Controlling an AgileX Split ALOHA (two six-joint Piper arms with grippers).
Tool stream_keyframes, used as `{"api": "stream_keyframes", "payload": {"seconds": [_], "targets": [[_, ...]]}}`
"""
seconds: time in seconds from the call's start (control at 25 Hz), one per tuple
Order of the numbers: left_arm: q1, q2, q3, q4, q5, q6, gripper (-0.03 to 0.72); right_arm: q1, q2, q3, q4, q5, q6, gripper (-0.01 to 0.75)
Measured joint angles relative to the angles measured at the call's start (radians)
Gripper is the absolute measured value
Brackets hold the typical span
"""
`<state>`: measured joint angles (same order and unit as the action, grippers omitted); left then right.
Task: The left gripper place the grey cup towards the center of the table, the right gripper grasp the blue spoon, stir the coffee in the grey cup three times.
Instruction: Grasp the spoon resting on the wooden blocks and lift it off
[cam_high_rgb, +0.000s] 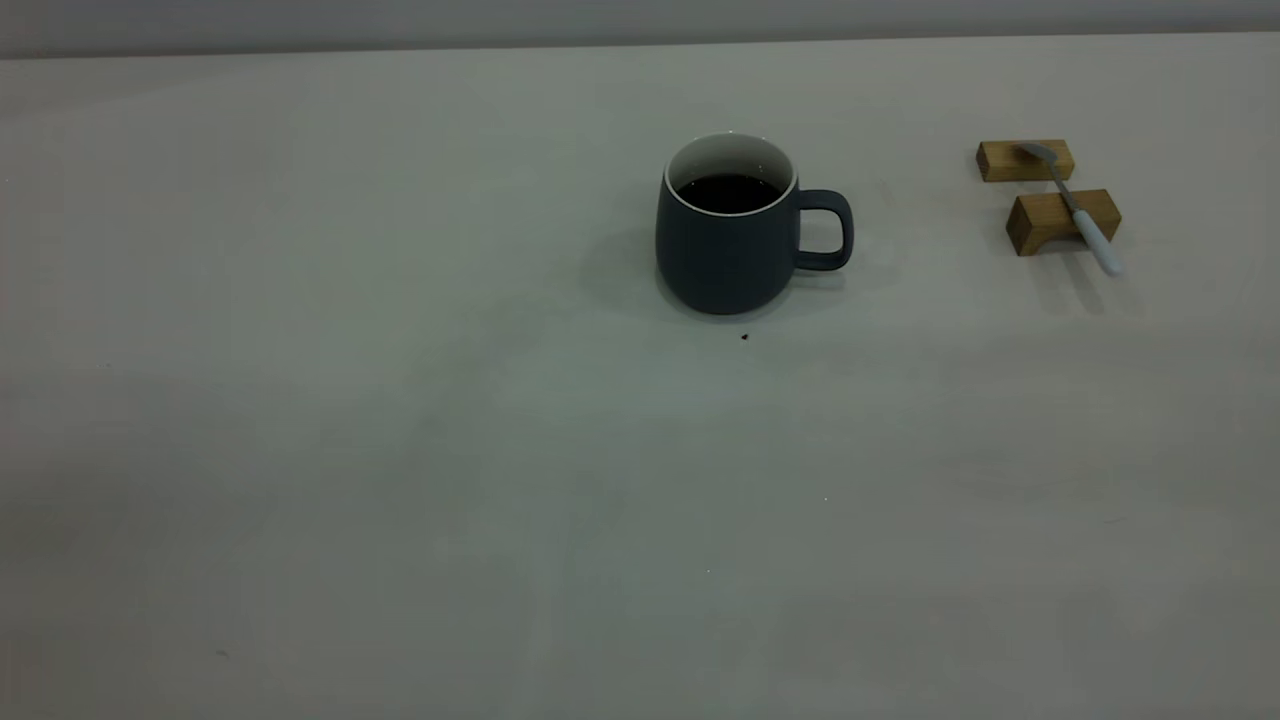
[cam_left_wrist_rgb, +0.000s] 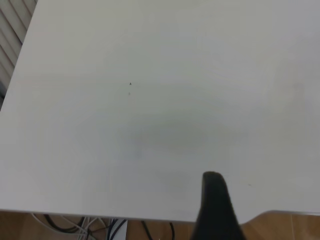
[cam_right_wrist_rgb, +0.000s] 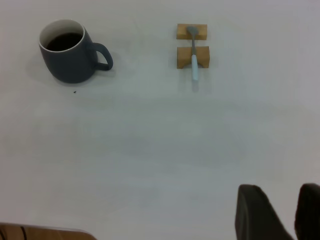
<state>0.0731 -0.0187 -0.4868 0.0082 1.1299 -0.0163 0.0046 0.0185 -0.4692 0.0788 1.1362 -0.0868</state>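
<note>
From outside, neither of my arms shows; the grey cup (cam_high_rgb: 728, 240) stands upright a little right of the middle of the table (cam_high_rgb: 400, 450), its handle toward the right, with the coffee (cam_high_rgb: 730, 192) dark inside the white wall. A dark speck (cam_high_rgb: 744, 337) lies just in front of its base. Well to the right, the blue spoon (cam_high_rgb: 1072, 205) lies across two wooden blocks (cam_high_rgb: 1045, 190), metal bowl on the far block, pale handle jutting past the near one. Wide bare tabletop stretches to the left and toward the near side. My left wrist camera sees only plain tabletop, its near edge with cables (cam_left_wrist_rgb: 85, 224) hanging below it, and one dark finger of my left gripper (cam_left_wrist_rgb: 216, 210) at that edge; I cannot tell how wide that claw stands. My right wrist camera takes in what the left misses: cup, speck and spoon on its blocks, all far ahead across open surface. My right gripper (cam_right_wrist_rgb: 282, 215) hovers near the table's near edge, its two dark fingers (cam_right_wrist_rgb: 255, 212) apart with a gap between, holding nothing.
</note>
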Motion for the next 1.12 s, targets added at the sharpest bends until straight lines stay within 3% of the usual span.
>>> {"api": "stream_keyframes", "payload": {"seconds": [0.32,0.44,0.76,0.92,1.12], "targets": [[0.000,0.000,0.000,0.000,0.000,0.000,0.585,0.000,0.114,-0.012,-0.014,-0.040,0.041,0.250],[0.000,0.000,0.000,0.000,0.000,0.000,0.585,0.000,0.253,-0.020,-0.016,-0.131,0.041,0.300],[0.000,0.000,0.000,0.000,0.000,0.000,0.585,0.000,0.731,-0.021,0.030,-0.463,0.022,0.533],[0.000,0.000,0.000,0.000,0.000,0.000,0.585,0.000,0.950,-0.022,0.099,-0.564,-0.037,0.554],[0.000,0.000,0.000,0.000,0.000,0.000,0.585,0.000,1.197,-0.089,0.163,-0.598,-0.123,0.556]]}}
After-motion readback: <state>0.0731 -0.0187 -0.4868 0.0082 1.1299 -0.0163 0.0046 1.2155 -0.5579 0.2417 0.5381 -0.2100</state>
